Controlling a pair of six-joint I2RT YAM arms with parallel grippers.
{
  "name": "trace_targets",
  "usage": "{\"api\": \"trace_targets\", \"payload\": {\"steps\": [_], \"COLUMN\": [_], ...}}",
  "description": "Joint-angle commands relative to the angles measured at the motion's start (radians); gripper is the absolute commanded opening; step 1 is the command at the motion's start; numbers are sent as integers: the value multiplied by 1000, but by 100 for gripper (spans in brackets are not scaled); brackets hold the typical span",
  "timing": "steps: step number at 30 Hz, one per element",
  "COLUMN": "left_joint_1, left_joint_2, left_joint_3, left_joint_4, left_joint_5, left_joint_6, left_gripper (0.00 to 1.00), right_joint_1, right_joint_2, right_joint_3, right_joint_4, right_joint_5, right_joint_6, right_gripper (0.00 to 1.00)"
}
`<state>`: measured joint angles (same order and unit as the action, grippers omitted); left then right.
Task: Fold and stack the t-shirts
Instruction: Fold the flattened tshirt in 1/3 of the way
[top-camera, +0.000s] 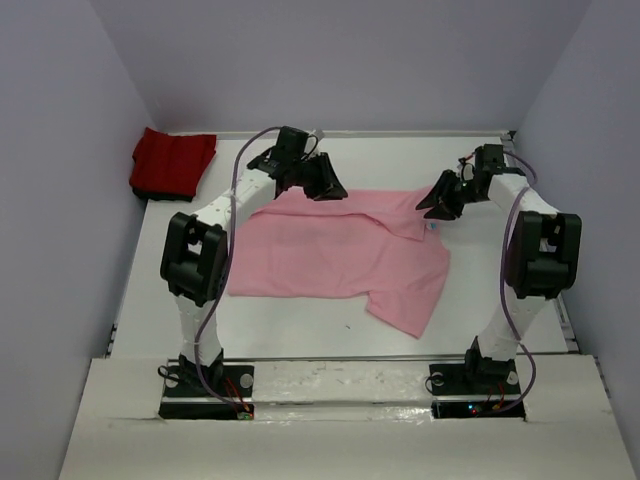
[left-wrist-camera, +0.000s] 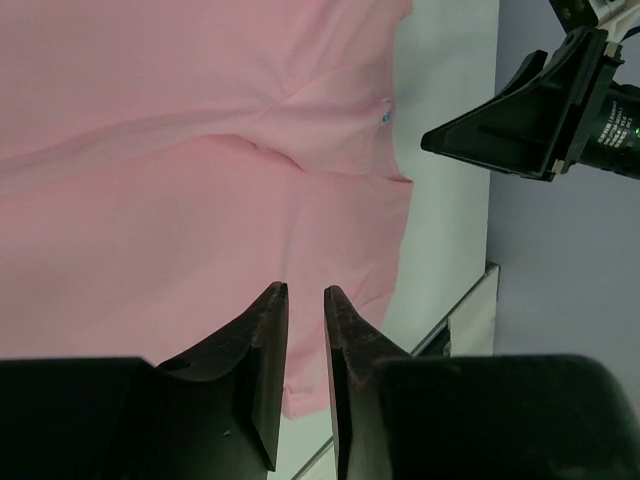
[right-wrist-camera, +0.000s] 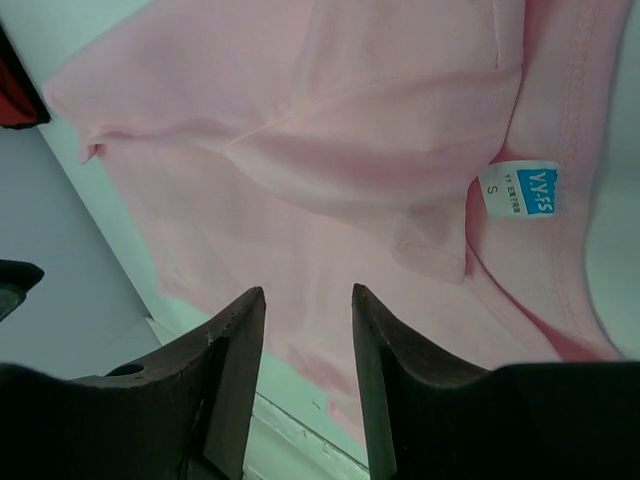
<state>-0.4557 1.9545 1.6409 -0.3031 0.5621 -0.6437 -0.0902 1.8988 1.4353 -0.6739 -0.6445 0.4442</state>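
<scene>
Top external: left and right jaws hang parted, empty, over the pink shirt (top-camera: 330, 255).

Two t-shirts counted: one light pink t-shirt (top-camera: 330, 255), one deep red t-shirt (top-camera: 172, 163). Two robot arms, left arm (top-camera: 195, 255) and right arm (top-camera: 540, 250), each carrying one two-finger gripper, so two: left gripper (top-camera: 330, 190), right gripper (top-camera: 435, 205). One table (top-camera: 300, 340); one white size label (right-wrist-camera: 520, 188) inside the pink collar.

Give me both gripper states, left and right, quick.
Left gripper: open slightly, holding nothing, over the pink t-shirt.
Right gripper: open, holding nothing, over the same t-shirt near its size label.
</scene>
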Motion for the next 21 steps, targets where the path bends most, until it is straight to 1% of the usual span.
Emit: {"api": "trace_targets", "payload": {"steps": [1, 2, 4, 5, 6, 7, 8, 9, 10, 11, 15, 17, 21], "left_joint_1": [-67, -78, -106, -112, -119, -133, -141, -149, -155, -167, -175, -184, -196], "left_joint_2": [-109, -120, -137, -149, -155, -170, -181, -189, -193, -187, -123, -99, -60], "left_joint_3": [-154, -189, -258, -315, -341, -364, -410, -429, -446, -466, -490, -498, -472], "left_joint_4": [110, 180, 260, 332, 361, 389, 460, 496, 530, 583, 682, 729, 780], "left_joint_5": [-117, -125, -140, -168, -186, -236, -266, -295, -323, -368, -373, -390, -404], "left_joint_6": [-17, -36, -117, -151, -183, -245, -275, -319, -338, -355, -451, -468, -471], "left_gripper": [33, 34, 36, 36, 36, 37, 39, 43, 48, 50, 50, 50, 50], "right_joint_1": [6, 6, 6, 6, 6, 6, 6, 6, 15, 15, 15, 15, 24], "right_joint_2": [-99, -118, -168, -184, -199, -228, -239, -251, -253, -251, -251, -250, -244], "right_joint_3": [-125, -157, -255, -285, -311, -366, -390, -424, -435, -438, -457, -466, -481], "right_joint_4": [254, 289, 361, 422, 453, 518, 549, 577, 617, 626, 663, 695, 706], "right_joint_5": [-1, 5, 19, 29, 45, 67, 77, 89, 97, 101, 127, 123, 115], "right_joint_6": [106, 128, 174, 210, 227, 243, 267, 277, 286, 295, 309, 312, 323], "right_gripper": [47, 47, 47, 47, 47, 47, 47, 47, 47, 47, 46, 46, 46]}}
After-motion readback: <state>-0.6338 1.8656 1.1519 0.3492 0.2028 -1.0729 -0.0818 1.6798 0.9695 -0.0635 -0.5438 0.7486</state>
